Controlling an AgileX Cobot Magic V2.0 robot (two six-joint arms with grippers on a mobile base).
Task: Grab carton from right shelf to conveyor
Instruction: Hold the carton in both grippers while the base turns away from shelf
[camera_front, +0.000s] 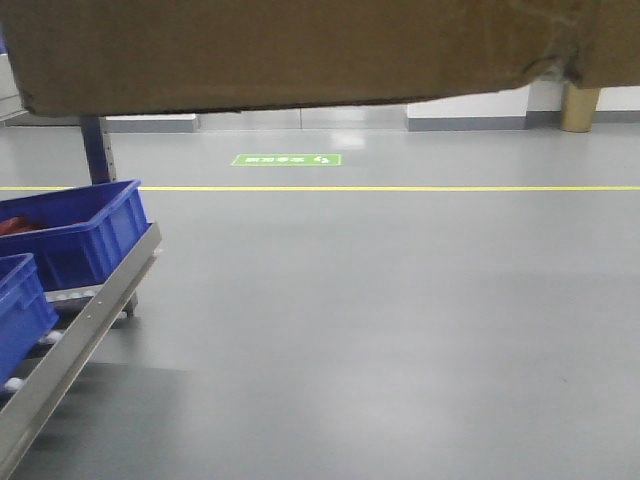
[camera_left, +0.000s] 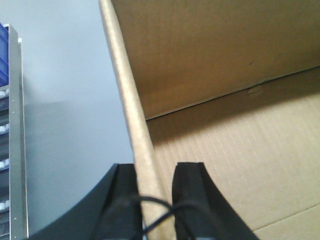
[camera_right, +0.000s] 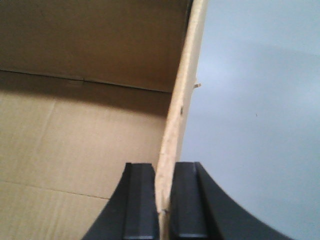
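Exterior front-facing view has the carton (camera_front: 300, 50) hanging across the whole top of the frame. Its lower edge runs nearly level and ends in a crumpled, torn corner at the right. Beneath the carton spreads wide grey floor (camera_front: 400, 330). Beyond the carton's lower edge a thin yellow line (camera_front: 400, 188) crosses the floor from side to side. Just past the line lies a green floor marking (camera_front: 287, 159) with white characters too blurred to read. Below the carton's left end, blue bins (camera_front: 75, 235) sit on a sloping metal rack (camera_front: 90, 320), whose silver rail juts toward the floor. In the left wrist view the left gripper (camera_left: 155, 172) is pinching the carton's left wall, one black finger outside and the other inside above the box bottom. The rack's rail stands well apart from that wall, with bare floor between. In the right wrist view the right gripper (camera_right: 164, 170) is pinching the carton's right wall in the same way, with only floor outside that wall.
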